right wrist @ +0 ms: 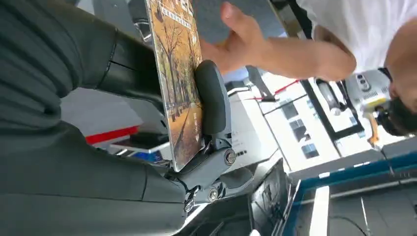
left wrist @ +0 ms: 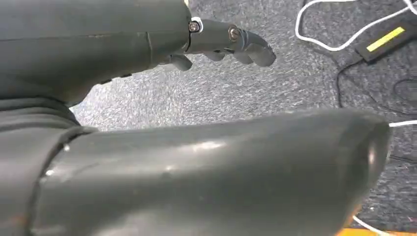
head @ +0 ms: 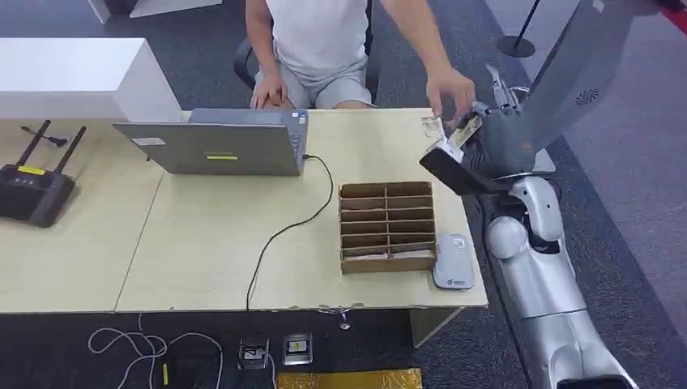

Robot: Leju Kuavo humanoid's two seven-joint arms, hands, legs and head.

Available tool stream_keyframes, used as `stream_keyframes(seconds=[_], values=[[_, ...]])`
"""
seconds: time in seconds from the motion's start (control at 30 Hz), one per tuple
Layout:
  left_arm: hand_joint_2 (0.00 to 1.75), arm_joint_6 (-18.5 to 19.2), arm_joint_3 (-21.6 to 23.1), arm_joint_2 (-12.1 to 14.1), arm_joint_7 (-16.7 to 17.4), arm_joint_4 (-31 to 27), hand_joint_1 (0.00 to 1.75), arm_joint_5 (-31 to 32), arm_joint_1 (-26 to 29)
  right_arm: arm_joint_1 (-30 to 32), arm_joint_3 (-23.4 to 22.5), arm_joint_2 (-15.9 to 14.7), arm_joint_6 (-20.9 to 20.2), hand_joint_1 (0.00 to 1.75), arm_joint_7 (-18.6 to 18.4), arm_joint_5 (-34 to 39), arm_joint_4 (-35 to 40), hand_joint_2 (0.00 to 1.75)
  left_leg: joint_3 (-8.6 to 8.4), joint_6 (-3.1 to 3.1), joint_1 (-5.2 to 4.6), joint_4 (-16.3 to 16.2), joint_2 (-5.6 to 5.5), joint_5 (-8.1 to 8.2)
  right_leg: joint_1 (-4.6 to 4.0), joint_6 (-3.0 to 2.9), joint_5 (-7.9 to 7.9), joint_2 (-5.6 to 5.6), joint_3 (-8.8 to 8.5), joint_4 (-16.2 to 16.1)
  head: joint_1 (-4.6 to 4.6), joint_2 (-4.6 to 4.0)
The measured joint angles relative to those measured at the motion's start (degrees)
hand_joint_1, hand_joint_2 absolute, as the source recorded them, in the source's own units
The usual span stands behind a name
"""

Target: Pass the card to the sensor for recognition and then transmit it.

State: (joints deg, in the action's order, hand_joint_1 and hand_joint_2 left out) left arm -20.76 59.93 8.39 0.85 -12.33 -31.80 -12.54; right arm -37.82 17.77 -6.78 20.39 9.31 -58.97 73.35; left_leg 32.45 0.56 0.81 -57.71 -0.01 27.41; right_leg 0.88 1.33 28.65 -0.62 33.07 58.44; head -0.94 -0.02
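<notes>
My right hand [head: 496, 144] is raised over the table's far right corner and pinches a card [right wrist: 179, 83] printed with autumn trees between thumb and fingers [right wrist: 212, 101]. In the head view the card [head: 465, 128] shows as a thin edge at the hand's top. A person's hand [head: 450, 89] reaches toward the card from the far side; its fingers [right wrist: 236, 34] are close behind the card, contact unclear. The grey sensor [head: 454, 262] lies flat at the table's near right, beside a cardboard divider box [head: 386, 227]. My left hand [left wrist: 223, 44] hangs over the carpet, fingers open, holding nothing.
A grey laptop [head: 212, 146] stands on the table's far side with a black cable running to the near edge. A black router [head: 31, 190] sits at far left. The person sits on a chair behind the table. Cables and a power strip [head: 275, 350] lie on the floor.
</notes>
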Motion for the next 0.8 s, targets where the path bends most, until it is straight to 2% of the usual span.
stream_keyframes(seconds=[0.27,0.37,0.53,0.57,0.67,0.8], values=[[0.0,0.8,0.1,0.0,0.3,0.0,0.0,1.1,-0.6,-5.0,-0.3,0.0,1.6,1.73,1.0,-1.4,-4.2,1.75,0.1,0.0,-0.01,0.0,0.01,0.01,0.01,0.0,0.0,0.03,0.07,0.0,0.02,0.0],[0.0,1.4,0.6,0.0,0.7,0.0,0.0,2.2,-1.2,-10.8,-0.2,0.2,3.8,1.66,2.0,-2.8,-9.6,1.75,0.11,0.0,0.0,0.0,-0.02,0.0,0.0,0.0,0.0,-0.02,0.05,0.0,0.0,0.0],[0.0,2.3,1.0,0.0,1.2,0.0,0.0,3.4,-1.9,-17.4,-0.2,1.0,6.3,1.69,1.8,-5.3,-18.2,1.75,0.13,0.0,0.0,0.0,-0.09,-0.03,0.0,0.0,-0.01,-0.11,0.04,0.0,0.02,0.0],[0.0,2.3,1.1,0.0,1.2,0.0,0.0,3.6,-2.0,-18.6,-0.1,1.2,6.6,1.64,1.4,-5.9,-19.9,1.75,0.14,0.0,0.0,0.0,-0.13,-0.02,0.0,0.0,0.0,-0.13,0.04,0.0,0.0,0.0],[0.0,2.9,1.5,0.0,1.4,0.0,0.0,4.2,-2.6,-22.6,0.5,1.8,6.8,1.69,0.3,-7.9,-26.2,1.75,0.17,0.0,0.0,0.0,-0.16,-0.03,-0.01,0.0,0.0,-0.17,0.07,0.0,-0.02,0.0],[0.0,3.4,1.5,0.2,1.6,0.0,0.0,4.3,-2.9,-24.8,0.7,2.8,6.2,1.59,-1.1,-9.7,-32.2,1.75,0.21,0.0,0.0,0.0,-0.21,-0.02,0.0,0.0,0.0,-0.26,0.07,0.0,0.0,0.0]])
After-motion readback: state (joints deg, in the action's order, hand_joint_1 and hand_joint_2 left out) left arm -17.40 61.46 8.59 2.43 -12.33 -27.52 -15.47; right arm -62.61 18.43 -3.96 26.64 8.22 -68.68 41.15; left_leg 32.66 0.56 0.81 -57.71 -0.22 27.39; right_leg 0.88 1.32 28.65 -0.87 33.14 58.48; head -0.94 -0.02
